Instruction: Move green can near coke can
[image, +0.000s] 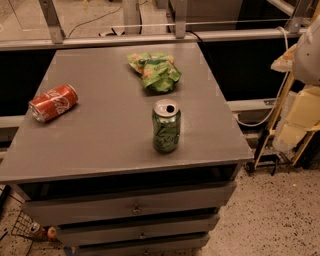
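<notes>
At the right edge of the frame, beyond the table's side, the gripper (300, 117) hangs as a pale, blurred shape below the white arm (307, 47); whether it is open or closed I cannot tell; neither can is in it, and it is well apart from both. Nearest to it, in the lower centre of the frame, the green can (166, 126) stands upright on the grey table (100, 145), close to the front edge, its silver top facing up; behind it, toward the upper centre, lies a crumpled green bag (155, 71), apart from the can. Far over at the left of the frame, the coke can (53, 102) lies on its side near the table's left edge, well apart from the green can. Below the tabletop sit drawers (130, 204); speckled floor (270, 215) fills the lower right.
</notes>
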